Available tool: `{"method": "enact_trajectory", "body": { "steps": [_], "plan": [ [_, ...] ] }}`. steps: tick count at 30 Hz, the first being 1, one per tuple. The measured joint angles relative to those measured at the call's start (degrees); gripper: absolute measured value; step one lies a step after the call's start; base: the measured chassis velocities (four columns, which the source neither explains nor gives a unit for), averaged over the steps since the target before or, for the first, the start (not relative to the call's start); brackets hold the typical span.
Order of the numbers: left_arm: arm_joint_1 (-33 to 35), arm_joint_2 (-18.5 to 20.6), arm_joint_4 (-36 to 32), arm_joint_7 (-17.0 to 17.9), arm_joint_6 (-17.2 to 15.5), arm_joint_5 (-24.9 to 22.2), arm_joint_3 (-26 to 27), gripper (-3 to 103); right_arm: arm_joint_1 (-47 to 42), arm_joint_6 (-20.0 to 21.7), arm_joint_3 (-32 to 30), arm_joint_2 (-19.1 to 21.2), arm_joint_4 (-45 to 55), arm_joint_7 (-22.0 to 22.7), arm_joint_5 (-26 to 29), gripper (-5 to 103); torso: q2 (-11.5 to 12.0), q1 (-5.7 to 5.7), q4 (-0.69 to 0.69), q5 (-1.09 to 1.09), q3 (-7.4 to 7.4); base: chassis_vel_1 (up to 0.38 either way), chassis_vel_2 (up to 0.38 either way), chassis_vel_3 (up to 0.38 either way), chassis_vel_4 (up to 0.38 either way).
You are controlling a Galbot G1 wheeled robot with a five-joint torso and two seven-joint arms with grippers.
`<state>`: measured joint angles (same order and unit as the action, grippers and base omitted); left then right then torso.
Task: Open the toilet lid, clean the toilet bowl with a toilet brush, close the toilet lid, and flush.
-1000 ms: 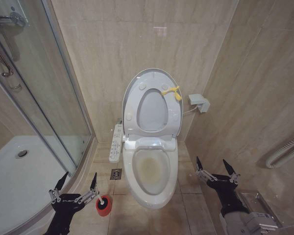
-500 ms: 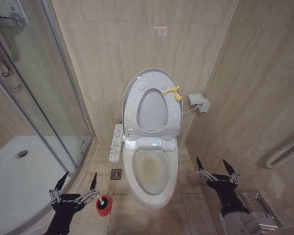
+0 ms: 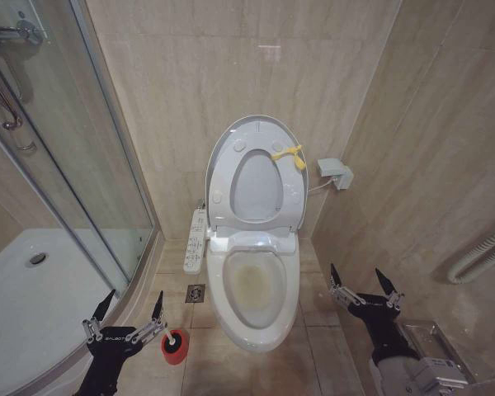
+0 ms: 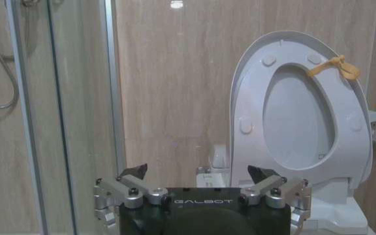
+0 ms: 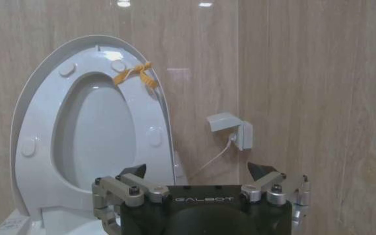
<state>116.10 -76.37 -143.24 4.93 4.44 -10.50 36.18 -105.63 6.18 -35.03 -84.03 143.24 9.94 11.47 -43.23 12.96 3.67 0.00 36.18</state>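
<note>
Standing raised against the beige tiled wall [image 3: 181,74] at frame centre, the glossy white oval plastic toilet lid [image 3: 253,173] leaves the stained white ceramic toilet bowl [image 3: 252,290] exposed below. The left gripper [image 3: 130,314], fingers spread and empty, sits lower left, just beside the red round holder cup [image 3: 174,346]. The right gripper [image 3: 362,285], likewise spread, is held in the air lower right, apart from the bowl.
</note>
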Motion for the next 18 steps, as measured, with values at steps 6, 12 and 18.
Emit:
{"method": "enact_trajectory", "body": {
  "steps": [6, 12, 18],
  "plan": [
    [0.0, 0.0, 0.0, 0.0, -0.01, -0.02, 0.0, 100, 0.0, 0.0, 0.0, 0.0, 0.0, 0.0, 0.0, 100, 0.0, 0.0, 0.0, 0.0, 0.0, 0.0, 0.0, 0.0, 0.0],
    [-0.01, 0.0, 0.0, 0.0, -0.01, -0.03, -0.01, 100, 0.0, 0.0, 0.0, 0.0, 0.0, 0.0, 0.0, 100, 0.0, 0.0, 0.0, 0.0, 0.0, 0.0, 0.0, 0.0, 0.0],
    [0.0, 0.0, 0.0, 0.0, -0.01, -0.04, 0.0, 100, 0.0, 0.0, 0.0, 0.0, 0.0, 0.0, 0.0, 100, 0.0, 0.0, 0.0, 0.0, 0.0, 0.0, 0.0, 0.0, 0.0]
  ]
}}
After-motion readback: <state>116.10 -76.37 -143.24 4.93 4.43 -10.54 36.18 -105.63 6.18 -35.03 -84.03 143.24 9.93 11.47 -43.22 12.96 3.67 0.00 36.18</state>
